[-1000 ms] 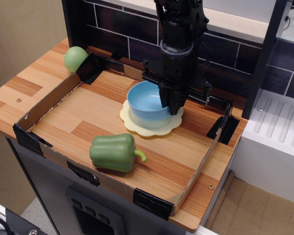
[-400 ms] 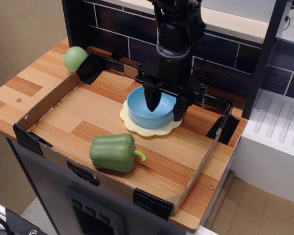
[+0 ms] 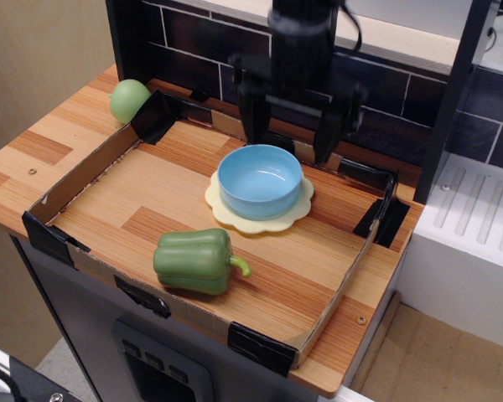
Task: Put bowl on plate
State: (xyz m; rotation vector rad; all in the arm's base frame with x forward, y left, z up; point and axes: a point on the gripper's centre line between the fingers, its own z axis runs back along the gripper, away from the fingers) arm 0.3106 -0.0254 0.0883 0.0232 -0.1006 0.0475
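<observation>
The glossy light-blue bowl [image 3: 261, 181] sits upright on the pale cream plate [image 3: 261, 218] with the scalloped rim, in the middle of the wooden tray. My black gripper [image 3: 290, 149] hangs above and behind the bowl, near the dark brick back wall. Its two fingers [image 3: 251, 126] are spread wide apart and hold nothing. It does not touch the bowl.
A green pepper [image 3: 194, 260] lies in front of the plate, near the tray's front edge. A small pale-green ball [image 3: 129, 100] sits outside the tray at the back left. Low cardboard walls [image 3: 82, 174] ring the tray. A white rack [image 3: 469, 243] stands to the right.
My gripper opened and let go of the bowl, then rose up and back from it. The bowl settled level on the plate.
</observation>
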